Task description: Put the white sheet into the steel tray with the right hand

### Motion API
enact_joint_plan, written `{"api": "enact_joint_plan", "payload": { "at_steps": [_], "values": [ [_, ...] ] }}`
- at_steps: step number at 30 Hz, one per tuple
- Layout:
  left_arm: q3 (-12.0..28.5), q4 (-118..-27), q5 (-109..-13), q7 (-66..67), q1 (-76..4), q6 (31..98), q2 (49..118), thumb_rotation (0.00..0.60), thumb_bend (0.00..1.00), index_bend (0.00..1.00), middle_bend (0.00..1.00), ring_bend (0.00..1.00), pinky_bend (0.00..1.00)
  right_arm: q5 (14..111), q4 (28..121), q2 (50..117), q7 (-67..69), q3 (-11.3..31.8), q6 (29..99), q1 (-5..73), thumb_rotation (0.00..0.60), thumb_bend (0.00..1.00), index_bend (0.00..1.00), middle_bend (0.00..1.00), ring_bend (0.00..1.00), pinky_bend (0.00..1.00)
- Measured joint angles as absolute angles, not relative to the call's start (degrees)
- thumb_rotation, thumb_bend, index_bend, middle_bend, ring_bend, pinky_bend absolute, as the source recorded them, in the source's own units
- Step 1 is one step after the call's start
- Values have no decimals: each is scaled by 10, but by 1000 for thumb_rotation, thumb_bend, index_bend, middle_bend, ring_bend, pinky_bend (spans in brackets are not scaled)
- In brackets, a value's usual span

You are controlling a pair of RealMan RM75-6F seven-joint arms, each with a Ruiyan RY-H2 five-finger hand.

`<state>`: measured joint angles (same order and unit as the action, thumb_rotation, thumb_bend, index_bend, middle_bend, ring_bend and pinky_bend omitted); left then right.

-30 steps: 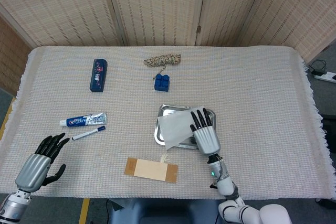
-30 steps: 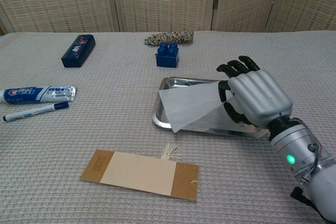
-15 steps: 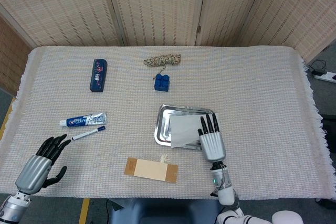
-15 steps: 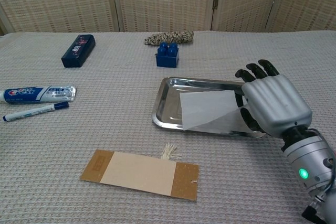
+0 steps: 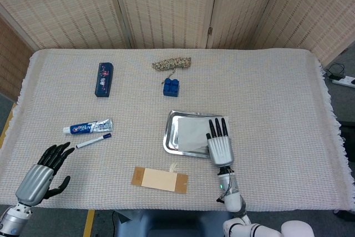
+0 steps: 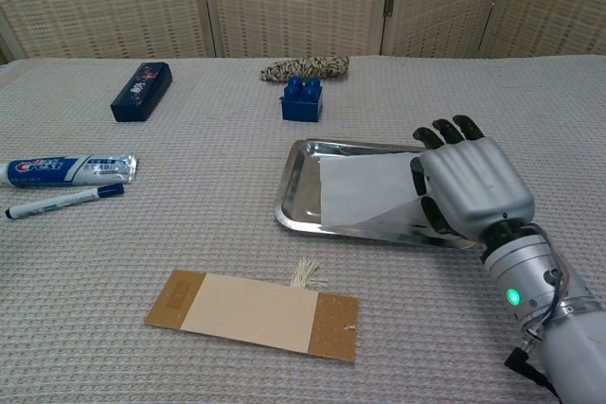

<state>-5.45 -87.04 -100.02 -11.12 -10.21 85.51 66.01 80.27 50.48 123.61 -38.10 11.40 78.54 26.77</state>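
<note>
The steel tray [image 5: 173,137] sits right of the table's middle, its near rim [image 6: 289,205] facing me. The white sheet [image 5: 193,132] lies inside it, flat on the left; in the chest view the white sheet [image 6: 365,190] rises a little at its right edge. My right hand [image 5: 219,143] is at the tray's right end, back upward. In the chest view the right hand [image 6: 469,186] still pinches the sheet's right edge between thumb and fingers. My left hand [image 5: 41,173] hovers over the table's near left corner, fingers apart, holding nothing.
A tan card [image 5: 160,180] lies in front of the tray. A toothpaste tube [image 5: 87,127] and a marker [image 5: 93,140] are at the left. Further back stand a dark blue box [image 5: 104,79], a blue brick [image 5: 171,87] and a rope bundle [image 5: 171,63].
My right hand has drawn the sheet rightward and down, from draped over the tray's left rim to lying inside the tray. The left hand has not moved.
</note>
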Motion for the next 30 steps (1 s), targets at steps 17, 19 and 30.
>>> {"api": "enact_joint_plan", "payload": {
  "at_steps": [17,19,30],
  "values": [
    [-56,-870,-1005,-118,-102,860,658,600,527,0,0,0,0,759,675,1160,-420,117,711,273,600,538,0,0,0,0],
    [-55,-872,-999,-122,-102,856,656,600,527,0,0,0,0,721,705,1143,-446,123,672,279,600,498,0,0,0,0],
    [-53,-873,-996,-125,-103,855,653,600,528,0,0,0,0,471,920,1031,-647,167,609,334,600,480,0,0,0,0]
  ]
}}
